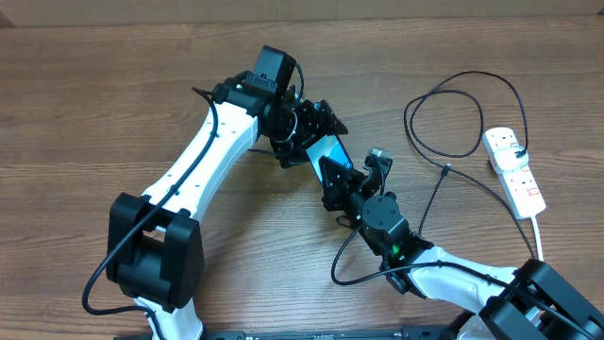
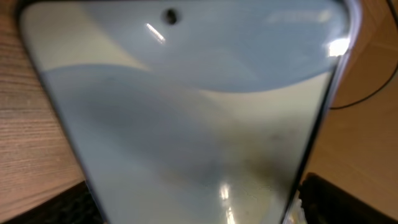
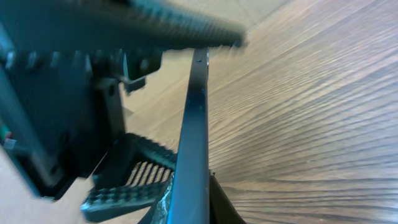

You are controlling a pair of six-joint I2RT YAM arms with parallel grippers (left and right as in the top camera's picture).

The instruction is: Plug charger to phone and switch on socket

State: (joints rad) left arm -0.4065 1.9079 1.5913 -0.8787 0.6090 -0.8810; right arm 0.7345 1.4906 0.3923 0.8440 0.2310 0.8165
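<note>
Open tabletop [image 1: 113, 94] surrounds the phone [image 1: 330, 151], left tool [image 1: 307, 132] releasing its edges.

My white-shelled left arm [image 1: 203, 161] reaches from its black base at the near left, up and across to the middle. Its wrist is bent so the black left tool [image 1: 313, 140] points back towards me and to the right. Its fingers [image 2: 339, 200] are letting go of both long edges of the slim light-blue phone [image 1: 328, 151]. My white-and-black right arm [image 1: 453, 272] comes in low from the near right, and the black right tool [image 1: 342, 179] meets the left one nose to nose. Its ribbed fingers [image 3: 127, 186] flank the phone's thin edge; whether they pinch it I cannot tell
</note>
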